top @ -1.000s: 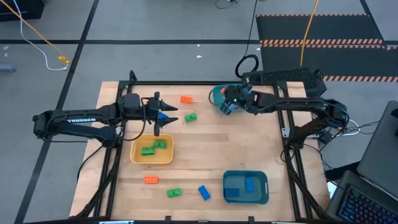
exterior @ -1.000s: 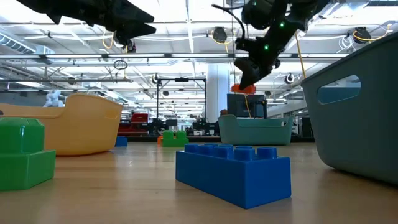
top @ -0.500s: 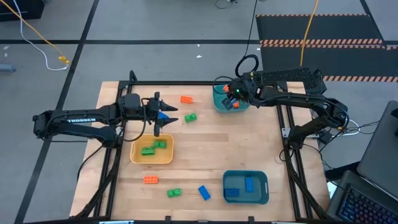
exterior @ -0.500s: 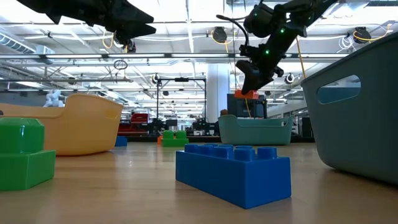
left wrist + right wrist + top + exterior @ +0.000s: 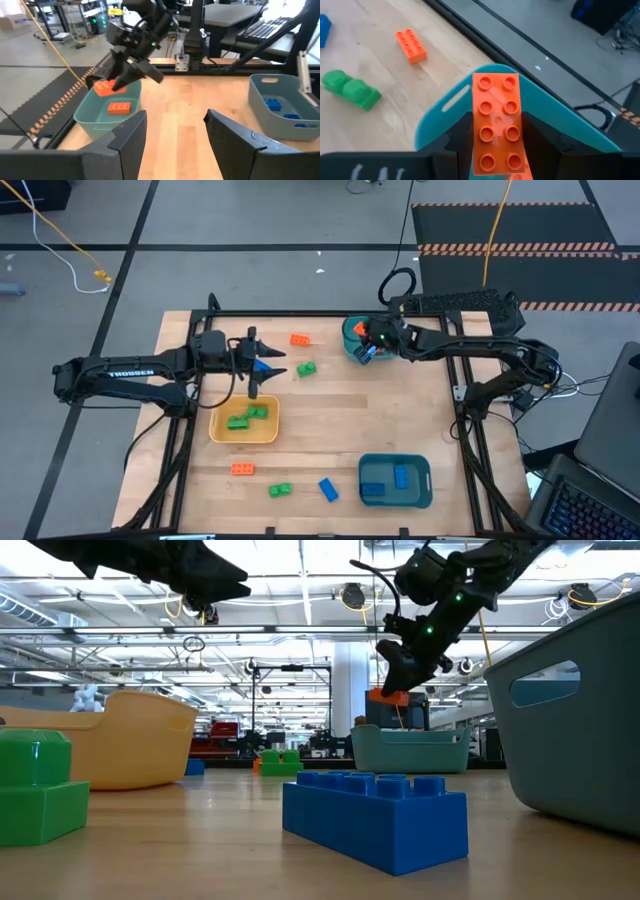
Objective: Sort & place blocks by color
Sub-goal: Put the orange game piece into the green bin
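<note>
My right gripper [image 5: 372, 347] hangs over the teal tray [image 5: 350, 330] at the table's far side, shut on an orange brick [image 5: 496, 125]. One orange brick [image 5: 119, 107] lies inside that tray. My left gripper [image 5: 255, 370] is open and holds nothing, above the far rim of the yellow tray [image 5: 215, 430], which has green bricks [image 5: 247, 417] in it. A blue brick [image 5: 263, 365] lies on the table below its fingers. Loose on the table are an orange brick [image 5: 299, 339], a green one [image 5: 306, 368], and an orange [image 5: 242, 469], green [image 5: 280, 491] and blue one [image 5: 328, 490] near the front. My right gripper pinches the orange brick between its two fingers [image 5: 457, 142], one on each long side [image 5: 476, 145], with the studs facing the wrist camera. The fingers slant down from the table's right. The brick [image 5: 388, 695] is lifted clear, tilted, above the teal tray's rim [image 5: 410, 732].
A blue-grey tray [image 5: 395, 482] with blue bricks stands at the front right. In the low view a blue brick [image 5: 375, 815] and a green one [image 5: 35, 800] lie close to the camera. Bare wood lies between the trays in the table's middle.
My right gripper has sunk a little toward the teal tray with the orange brick, shifting slightly over the tray and back while staying shut on it. The left arm has kept still.
</note>
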Robot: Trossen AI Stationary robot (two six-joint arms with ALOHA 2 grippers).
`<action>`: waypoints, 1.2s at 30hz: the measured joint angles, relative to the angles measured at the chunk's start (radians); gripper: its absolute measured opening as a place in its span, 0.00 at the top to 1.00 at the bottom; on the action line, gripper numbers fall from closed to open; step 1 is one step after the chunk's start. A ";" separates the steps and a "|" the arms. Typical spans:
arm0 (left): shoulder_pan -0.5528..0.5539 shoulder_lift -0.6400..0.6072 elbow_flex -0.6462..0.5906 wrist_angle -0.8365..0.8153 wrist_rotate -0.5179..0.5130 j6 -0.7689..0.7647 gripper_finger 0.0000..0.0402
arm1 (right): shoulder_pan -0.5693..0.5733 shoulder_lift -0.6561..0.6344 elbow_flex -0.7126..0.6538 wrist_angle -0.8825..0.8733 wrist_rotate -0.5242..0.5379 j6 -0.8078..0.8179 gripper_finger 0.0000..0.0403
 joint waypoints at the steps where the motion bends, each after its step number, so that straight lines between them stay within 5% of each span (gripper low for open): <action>1: 0.000 0.000 0.000 0.000 -0.003 0.008 0.49 | 0.003 0.000 -0.007 0.019 0.000 -0.012 0.68; 11: 0.000 0.000 0.000 0.017 -0.004 0.096 0.49 | -0.016 0.011 -0.011 0.033 0.006 -0.057 0.68; 31: 0.000 0.000 -0.001 -0.013 -0.004 0.039 0.49 | -0.037 0.063 -0.011 0.065 -0.047 -0.050 0.68; 36: 0.000 0.000 -0.001 -0.015 -0.004 0.035 0.49 | -0.036 0.063 -0.011 0.066 -0.017 -0.060 0.61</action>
